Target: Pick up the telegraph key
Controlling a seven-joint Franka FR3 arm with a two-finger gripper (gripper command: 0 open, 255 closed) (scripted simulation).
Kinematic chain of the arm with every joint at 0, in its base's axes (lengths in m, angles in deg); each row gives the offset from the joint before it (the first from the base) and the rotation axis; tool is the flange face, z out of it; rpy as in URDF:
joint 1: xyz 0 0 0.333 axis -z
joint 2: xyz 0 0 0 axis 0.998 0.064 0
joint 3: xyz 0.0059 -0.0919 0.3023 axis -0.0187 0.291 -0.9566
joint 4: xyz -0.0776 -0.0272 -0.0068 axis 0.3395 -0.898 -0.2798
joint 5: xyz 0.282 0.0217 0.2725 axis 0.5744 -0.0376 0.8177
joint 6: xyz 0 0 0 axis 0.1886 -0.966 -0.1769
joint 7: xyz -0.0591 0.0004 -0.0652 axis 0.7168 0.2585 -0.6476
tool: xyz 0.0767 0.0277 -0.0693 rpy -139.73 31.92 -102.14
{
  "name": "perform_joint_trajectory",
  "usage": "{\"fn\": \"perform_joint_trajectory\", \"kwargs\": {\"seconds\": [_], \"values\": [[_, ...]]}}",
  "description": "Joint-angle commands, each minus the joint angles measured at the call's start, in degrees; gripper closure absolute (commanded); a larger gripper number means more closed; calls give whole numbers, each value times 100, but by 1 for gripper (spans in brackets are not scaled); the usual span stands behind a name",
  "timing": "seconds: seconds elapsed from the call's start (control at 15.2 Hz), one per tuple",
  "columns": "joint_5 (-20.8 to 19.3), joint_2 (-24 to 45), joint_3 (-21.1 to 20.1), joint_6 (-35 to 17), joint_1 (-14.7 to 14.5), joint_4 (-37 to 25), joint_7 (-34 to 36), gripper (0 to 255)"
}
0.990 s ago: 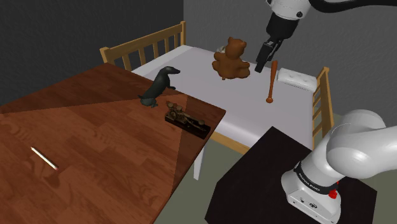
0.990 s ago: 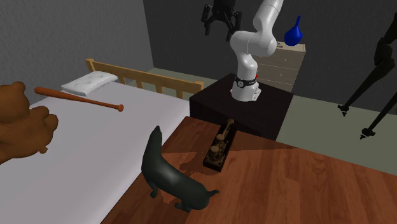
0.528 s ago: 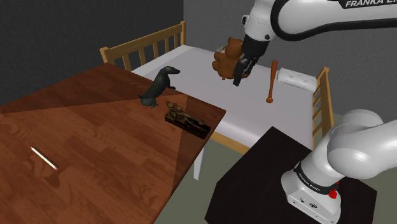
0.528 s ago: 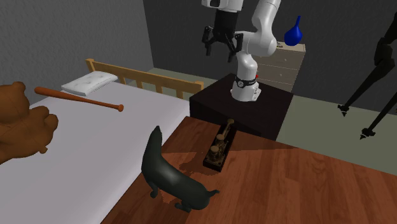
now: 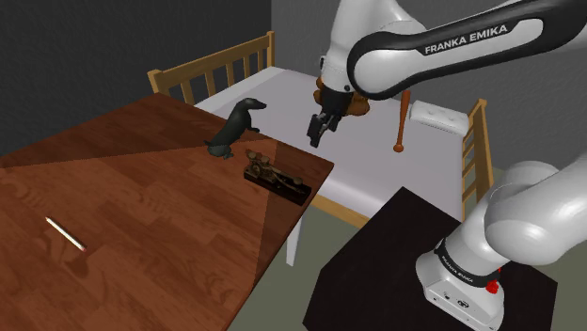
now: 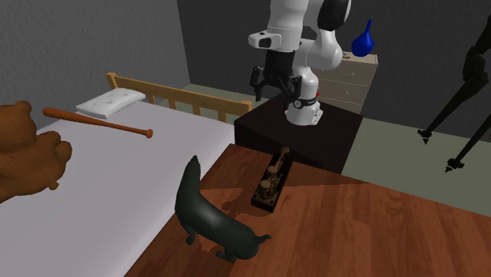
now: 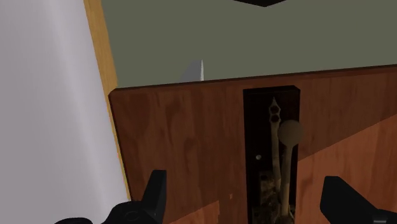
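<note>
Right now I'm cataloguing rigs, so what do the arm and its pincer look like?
The arm is white, with rounded links and dark joints. One dark band carries white FRANKA EMIKA lettering, and a small red mark sits near its base. The pincer is all black, with two slim fingers.

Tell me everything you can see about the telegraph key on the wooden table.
The telegraph key is long and narrow: a dark rectangular base carrying brass-looking fittings, a slim lever and a round knob. It lies flat on the brown wooden table, close to the corner beside the bed, a little apart from the dark dog figurine. Only the table touches it; the open fingers hang above, clear of it.
</note>
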Motion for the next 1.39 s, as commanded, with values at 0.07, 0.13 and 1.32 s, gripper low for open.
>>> {"fn": "perform_joint_trajectory", "kwargs": {"seconds": [0.07, 0.13, 1.32], "values": [[24, 605, -166, -457, -45, -170, 224, 0], [17, 813, -213, -605, -55, -234, 293, 0], [-498, 3093, -475, -2196, -209, -927, 1114, 0]]}}
